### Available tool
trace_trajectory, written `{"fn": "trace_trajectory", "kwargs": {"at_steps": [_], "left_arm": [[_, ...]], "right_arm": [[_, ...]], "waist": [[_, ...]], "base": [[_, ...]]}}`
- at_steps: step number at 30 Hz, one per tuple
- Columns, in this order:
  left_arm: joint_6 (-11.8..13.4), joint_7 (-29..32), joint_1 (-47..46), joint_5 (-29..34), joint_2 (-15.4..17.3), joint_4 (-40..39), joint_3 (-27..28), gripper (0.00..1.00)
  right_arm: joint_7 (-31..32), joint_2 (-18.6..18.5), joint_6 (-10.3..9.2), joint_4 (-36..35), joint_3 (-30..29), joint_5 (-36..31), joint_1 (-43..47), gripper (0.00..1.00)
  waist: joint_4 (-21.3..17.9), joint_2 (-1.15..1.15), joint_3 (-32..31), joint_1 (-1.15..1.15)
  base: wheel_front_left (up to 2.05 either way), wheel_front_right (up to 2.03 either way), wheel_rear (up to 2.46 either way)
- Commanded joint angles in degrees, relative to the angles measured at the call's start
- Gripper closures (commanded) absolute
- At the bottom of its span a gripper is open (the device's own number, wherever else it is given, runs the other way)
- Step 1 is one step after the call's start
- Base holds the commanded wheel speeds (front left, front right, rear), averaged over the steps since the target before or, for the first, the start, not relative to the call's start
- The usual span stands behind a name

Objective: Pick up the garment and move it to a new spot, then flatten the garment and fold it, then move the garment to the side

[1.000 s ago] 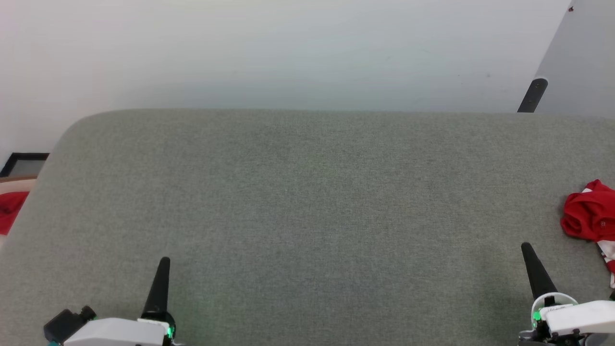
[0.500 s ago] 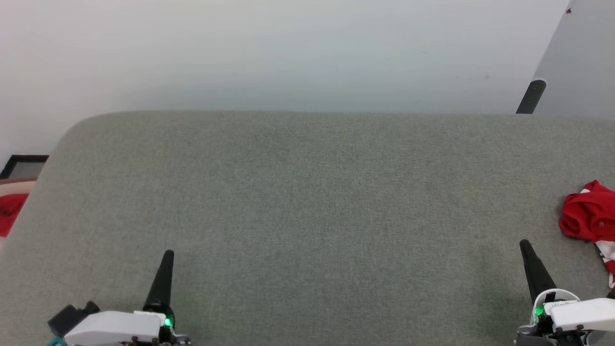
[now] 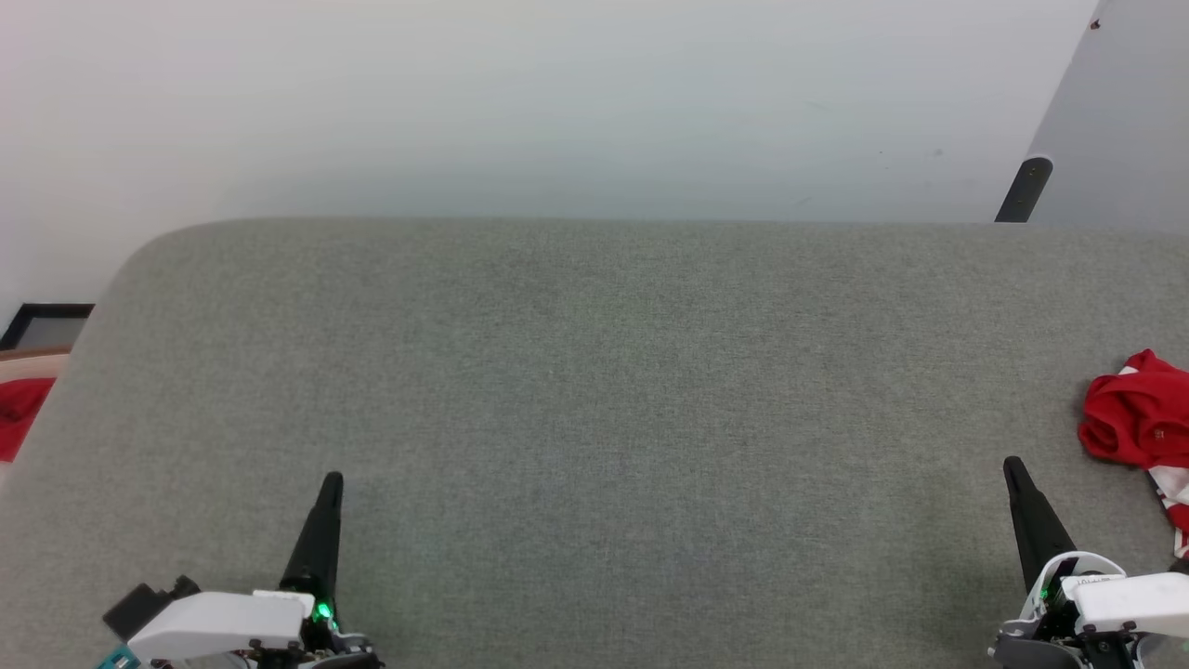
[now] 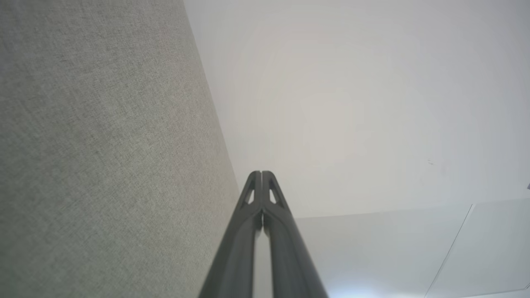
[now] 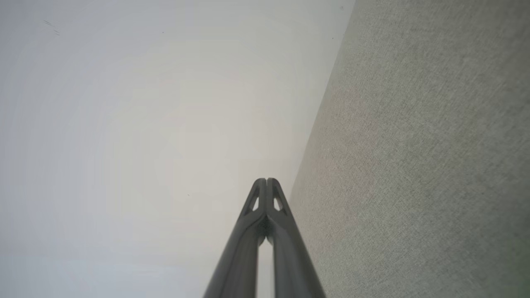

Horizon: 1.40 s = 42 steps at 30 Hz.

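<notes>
At nine o'clock, just past the rounded edge of the grey surface [image 3: 594, 372], a small red cloth scrap [image 3: 17, 413] lies below a black-framed panel [image 3: 46, 321]. The wide fabric-covered surface runs across the room in front of a plain white wall [image 3: 557, 93]. At seven o'clock the left gripper [image 3: 332, 479] points toward twelve, with its two dark fingers pressed together and nothing between them. The left wrist view shows the same, the tips [image 4: 261, 174] meeting flush with the surface's weave alongside. At five o'clock the right gripper [image 3: 1011, 463] also points roughly toward twelve, leaning slightly to eleven. Its jaws are together and empty, and its tips [image 5: 267, 181] touch in the right wrist view. The garment [image 3: 1129, 418] sits at three o'clock on the surface, a crumpled red heap near the right gripper but apart from it. It is cut off by the picture's edge, and a strip at its lower side looks like white-and-red trim, though that is hard to make out. At one o'clock a dark post [image 3: 1022, 189] rises behind the surface's far edge, beside a pale grey panel [image 3: 1124, 111].
</notes>
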Motion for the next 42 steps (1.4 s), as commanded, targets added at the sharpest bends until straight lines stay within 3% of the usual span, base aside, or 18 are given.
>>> {"fn": "trace_trajectory", "kwargs": {"at_steps": [1, 21, 42], "left_arm": [[0.0, 0.3, -0.7, -1.2, 0.0, 0.1, 0.2, 1.0], [0.0, 2.5, -2.1, -7.6, -0.9, 1.2, 0.6, 1.0], [0.0, 2.6, -2.1, -7.2, -1.0, 1.1, 0.9, 1.0]], "right_arm": [[0.3, 0.1, 0.03, 0.1, -0.2, 1.3, -0.7, 1.0], [1.2, 0.7, 0.02, 1.5, -0.6, 7.8, -1.9, 1.0], [1.2, 0.7, 0.02, 1.4, -0.6, 7.5, -1.5, 1.0]], "waist": [[0.0, 0.0, 0.0, 0.0], [-0.2, 0.0, -0.4, 0.0], [-0.2, 0.0, -0.4, 0.0]], "base": [[0.0, 0.0, 0.0], [0.0, 0.0, 0.0], [0.0, 0.0, 0.0]]}}
